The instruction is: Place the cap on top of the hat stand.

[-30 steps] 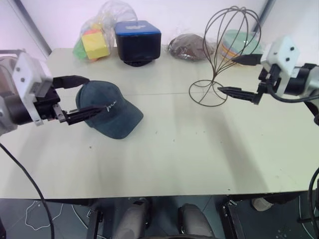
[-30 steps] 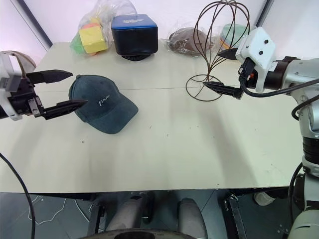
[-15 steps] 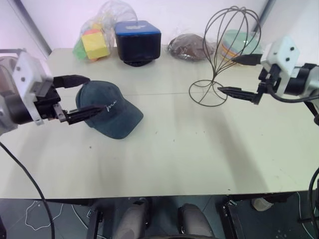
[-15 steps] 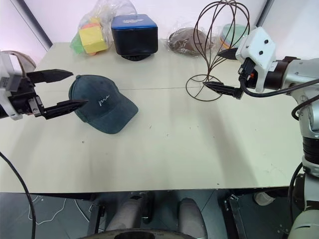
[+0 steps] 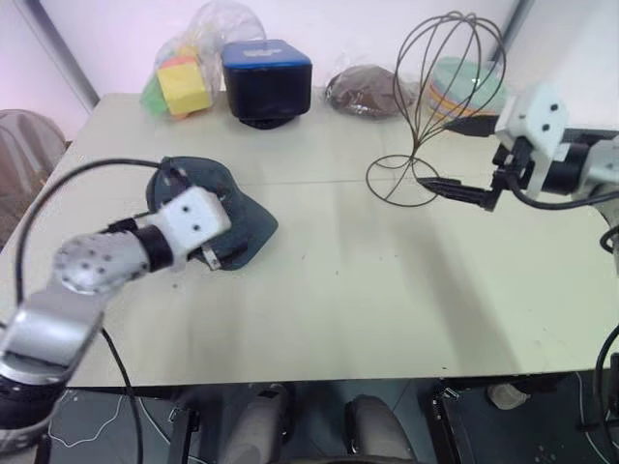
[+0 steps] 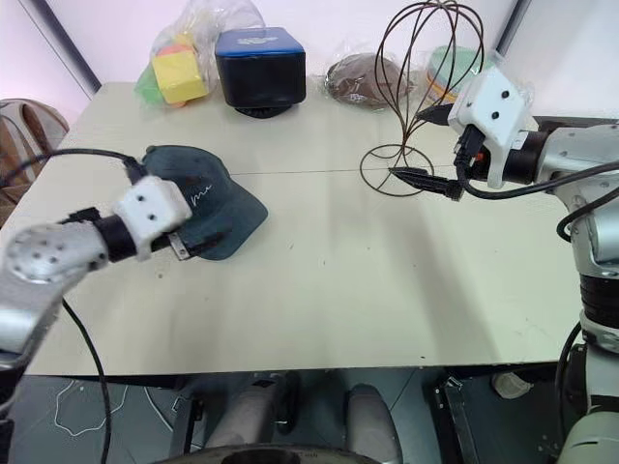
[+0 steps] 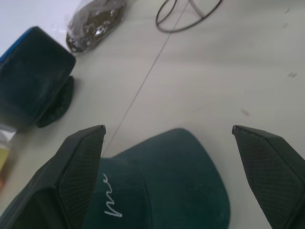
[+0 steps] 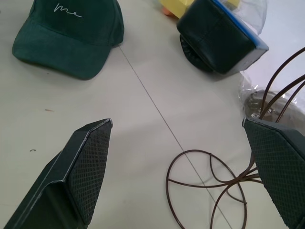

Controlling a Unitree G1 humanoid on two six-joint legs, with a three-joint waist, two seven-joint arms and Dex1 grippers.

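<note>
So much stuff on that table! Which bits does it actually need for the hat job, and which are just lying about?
Needed:
- the cap
- the hat stand
- the left pincer, open over the cap

Lying about:
- blue box
- bag of coloured blocks
- brown fabric lump

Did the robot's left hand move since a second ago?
Yes. The left hand swung in from beside the cap to over it, fingers open, while the cap lay still on the table.

Left claw (image 7: pixel 169 157) gapes wide; right claw (image 8: pixel 190 167) gapes wide too.
</note>
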